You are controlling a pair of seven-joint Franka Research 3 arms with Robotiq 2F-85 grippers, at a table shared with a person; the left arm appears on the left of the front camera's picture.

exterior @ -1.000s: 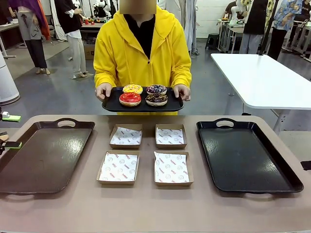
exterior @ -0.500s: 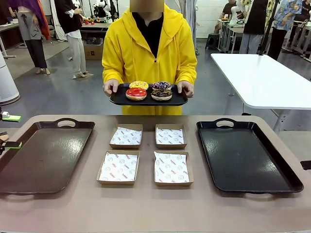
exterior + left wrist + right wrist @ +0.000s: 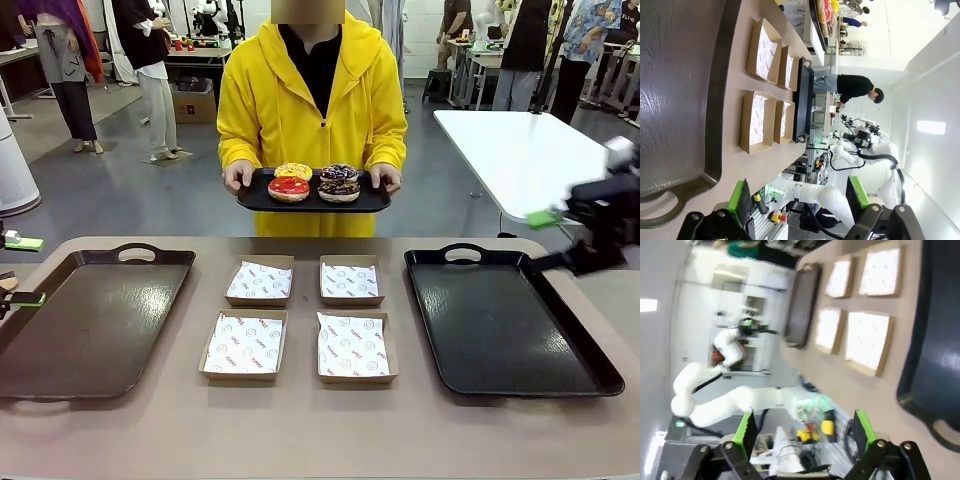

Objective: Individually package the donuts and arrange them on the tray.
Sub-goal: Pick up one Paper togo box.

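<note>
A person in a yellow hoodie stands at the far side and holds a small black tray (image 3: 255,199) in both hands. On it lie the donuts: a yellow one (image 3: 293,171), a red one (image 3: 289,187) and two chocolate ones (image 3: 339,173) with sprinkles. My left gripper (image 3: 24,270) stands open at the table's left edge, beside a brown tray (image 3: 95,320). My right gripper (image 3: 546,241) hovers open above the far right corner of a black tray (image 3: 500,320). In the wrist views the left gripper (image 3: 797,197) and right gripper (image 3: 805,432) hold nothing.
Four paper-lined cardboard boxes (image 3: 245,343) sit in a two-by-two block in the middle of the table, between the two big trays. The boxes (image 3: 756,122) also show past the brown tray (image 3: 680,90). A white table (image 3: 530,160) stands behind on the right.
The person has shifted slightly right and lifted the donut tray a little. My right gripper has come into the front view from the right edge. The left gripper has stayed put.
</note>
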